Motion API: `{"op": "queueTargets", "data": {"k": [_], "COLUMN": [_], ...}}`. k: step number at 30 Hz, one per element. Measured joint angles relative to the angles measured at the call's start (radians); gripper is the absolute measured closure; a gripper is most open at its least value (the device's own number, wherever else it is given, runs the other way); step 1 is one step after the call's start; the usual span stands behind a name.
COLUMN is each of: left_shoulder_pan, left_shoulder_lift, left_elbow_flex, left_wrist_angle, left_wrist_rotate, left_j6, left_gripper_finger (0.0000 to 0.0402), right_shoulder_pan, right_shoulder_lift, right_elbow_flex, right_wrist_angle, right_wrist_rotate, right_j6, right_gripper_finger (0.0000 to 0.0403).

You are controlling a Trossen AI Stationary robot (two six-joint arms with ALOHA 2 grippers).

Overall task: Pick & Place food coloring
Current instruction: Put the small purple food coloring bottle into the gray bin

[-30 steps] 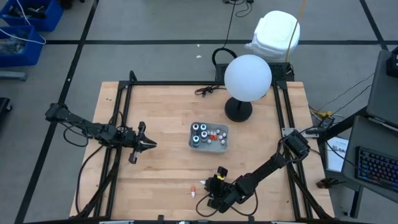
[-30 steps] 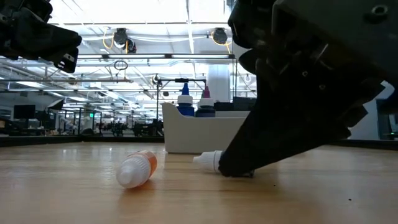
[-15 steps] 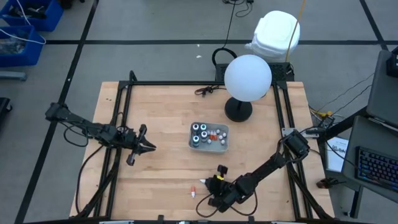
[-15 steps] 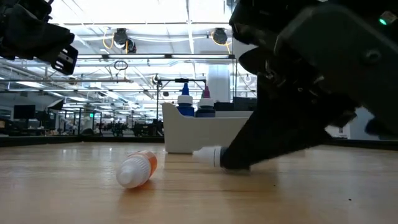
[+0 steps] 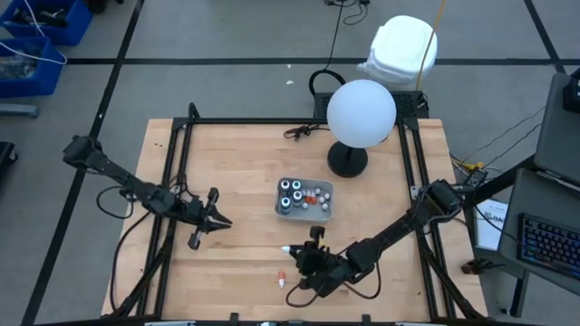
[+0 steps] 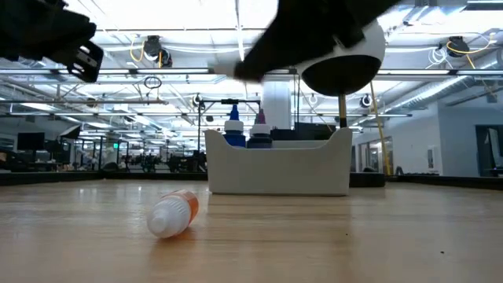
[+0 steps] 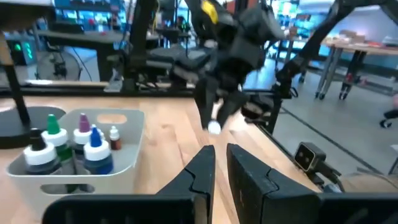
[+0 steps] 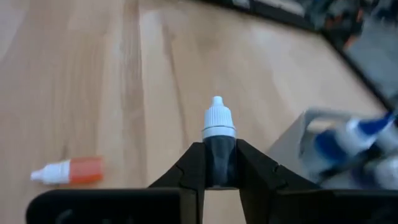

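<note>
- While the left arm reaches in from the table's left edge, its left gripper (image 5: 216, 220) hangs above bare wood to the left of the tray, fingers (image 7: 202, 171) drawn near each other with only a narrow gap and nothing between them.
- Right arm stretches low from the table's right edge toward the front centre; the right gripper (image 5: 304, 255) sits in front of the tray, lifted clear of the wooden table (image 5: 236, 163).
- Right gripper's fingers (image 8: 191, 163) are pinched on a dark dropper bottle (image 8: 218, 134), its white cap pointing forward out of the grip; the same cap shows from the left wrist view (image 7: 214, 127).
- An orange dropper bottle (image 5: 282, 276) lies on its side on the table near the front edge, just left of the right gripper, white cap toward the front; also seen low (image 6: 173, 213).
- Pale tray (image 5: 323, 214) stands at mid-table, behind the right gripper.
- Tray contents: dark round jars (image 5: 291, 193) at its left end, small reddish bottles (image 5: 314, 196) to their right. From the left wrist view, green-, purple- and blue-capped bottles (image 7: 93, 146) stand upright inside.
- White globe lamp (image 5: 361, 112) stands behind the tray on a dark base.
</note>
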Motion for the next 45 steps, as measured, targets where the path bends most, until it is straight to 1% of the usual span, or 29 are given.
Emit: {"op": "queueTargets", "data": {"k": [2, 8, 11, 15, 19, 22, 25, 30, 32, 34, 36, 38, 44, 45], "left_shoulder_pan": [-0.005, -0.009, -0.008, -0.002, 0.025, 0.046, 0.062, 0.082, 0.088, 0.096, 0.102, 0.107, 0.135, 0.137], "left_shoulder_lift": [0.067, 0.299, 0.393, 0.485, 0.552, 0.602, 0.646, 0.676, 0.675, 0.675, 0.674, 0.675, 0.674, 0.674], "left_elbow_flex": [0.04, 0.19, 0.276, 0.397, 0.51, 0.574, 0.617, 0.658, 0.665, 0.673, 0.673, 0.673, 0.674, 0.674], "left_wrist_angle": [0.0, -0.001, 0.0, -0.032, -0.134, -0.193, -0.202, -0.199, -0.205, -0.197, -0.196, -0.196, -0.189, -0.186], "left_wrist_rotate": [-0.001, -0.002, -0.002, -0.002, -0.006, -0.006, -0.003, -0.001, -0.002, -0.002, -0.002, -0.002, 0.002, 0.005], "left_j6": [-0.008, 0.031, 0.072, 0.118, 0.097, 0.097, 0.097, 0.092, 0.091, 0.085, 0.083, 0.081, 0.06, 0.06], "left_gripper_finger": [0.0355, 0.0355, 0.0354, 0.0354, 0.0353, 0.0331, 0.0283, 0.0185, 0.0156, 0.0137, 0.0129, 0.0129, 0.0163, 0.0171], "right_shoulder_pan": [-0.008, -0.013, -0.013, -0.011, -0.004, -0.001, 0.005, 0.01, 0.01, 0.009, 0.008, 0.008, 0.003, 0.002], "right_shoulder_lift": [-0.022, -0.053, -0.06, -0.057, -0.058, -0.058, -0.058, -0.058, -0.058, -0.058, -0.058, -0.058, -0.058, -0.058], "right_elbow_flex": [0.0, 0.001, 0.001, 0.001, 0.001, 0.001, 0.001, 0.001, 0.001, 0.001, 0.001, 0.001, 0.001, 0.001], "right_wrist_angle": [0.032, 0.082, 0.136, 0.195, 0.276, 0.33, 0.375, 0.406, 0.409, 0.409, 0.41, 0.438, 0.508, 0.514], "right_wrist_rotate": [0.005, 0.166, 0.2, 0.291, 0.36, 0.364, 0.364, 0.363, 0.363, 0.362, 0.362, 0.361, 0.355, 0.339], "right_j6": [-0.092, -0.334, -0.442, -0.592, -0.737, -0.818, -0.89, -0.959, -0.977, -0.978, -0.982, -1.011, -1.076, -1.084], "right_gripper_finger": [0.0347, 0.0347, 0.0347, 0.0347, 0.0347, 0.0347, 0.0347, 0.0347, 0.0347, 0.0347, 0.0347, 0.0347, 0.0347, 0.0347]}}
